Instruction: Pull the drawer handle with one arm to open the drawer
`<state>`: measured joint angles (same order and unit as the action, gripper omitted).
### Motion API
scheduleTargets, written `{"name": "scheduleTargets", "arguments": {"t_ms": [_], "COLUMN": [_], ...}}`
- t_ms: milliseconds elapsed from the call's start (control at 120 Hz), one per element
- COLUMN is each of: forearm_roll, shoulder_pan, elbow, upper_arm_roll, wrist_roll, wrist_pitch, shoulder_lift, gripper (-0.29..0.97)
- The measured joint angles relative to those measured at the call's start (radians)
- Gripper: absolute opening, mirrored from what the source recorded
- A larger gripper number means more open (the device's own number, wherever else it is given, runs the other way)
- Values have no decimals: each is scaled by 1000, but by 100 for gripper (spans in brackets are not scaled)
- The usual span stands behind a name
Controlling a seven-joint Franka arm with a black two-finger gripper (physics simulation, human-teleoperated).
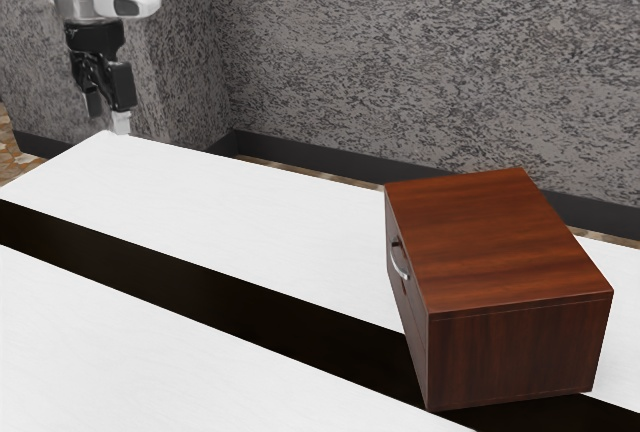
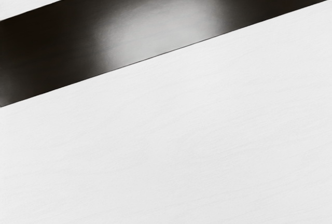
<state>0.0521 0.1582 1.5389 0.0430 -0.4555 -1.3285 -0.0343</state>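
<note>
Arm links come in at the exterior view's upper left, where a pale grey wrist section sits high against the speckled stone wall. Below it the black hand (image 1: 108,120) points straight down. It hangs above the far corner of the white tabletop (image 1: 200,202), clear of the surface and touching nothing. Its two dark fingers (image 1: 121,117) stand apart with nothing between them, and one ends in a pale tip.

The drawer box (image 1: 500,282), of reddish-brown wood, rests on the tabletop toward the exterior view's right, well apart from the hand. The side facing the exterior view's left carries a small curved metal handle (image 1: 399,260) set upright near its top edge. The drawer front lies flush with the box, so the drawer is closed.

A broad black stripe (image 1: 200,282) runs diagonally across the tabletop, and the near corner of the box stands on it.

From the wrist camera, the white tabletop (image 2: 207,146) lies under the hand, and the glossy stripe (image 2: 129,32) crosses it at a slant with a soft light patch on it.
</note>
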Motion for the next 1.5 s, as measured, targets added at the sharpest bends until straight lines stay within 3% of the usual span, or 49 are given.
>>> {"name": "scheduleTargets", "arguments": {"t_ms": [192,375,508,675,817,958,1225,1500], "forearm_roll": [-1,-4,2,-4,-111,-158,-214,-337], "shoulder_pan": [-30,-52,-53,-82,-102,-141,-173,-230], "elbow": [13,144,307,463,542,557,554,541], "upper_arm_roll": [0,0,4,10,25,30,74,90], "wrist_roll": [-103,-211,-377,-676,-970,-1217,-1550,-1773], "wrist_pitch": [-87,-119,-186,-401,-614,-752,-906,-976], "shoulder_lift": [-19,-106,-142,-162,-151,-113,-29,36], "gripper": [68,68,68,68,68,68,65,56]}}
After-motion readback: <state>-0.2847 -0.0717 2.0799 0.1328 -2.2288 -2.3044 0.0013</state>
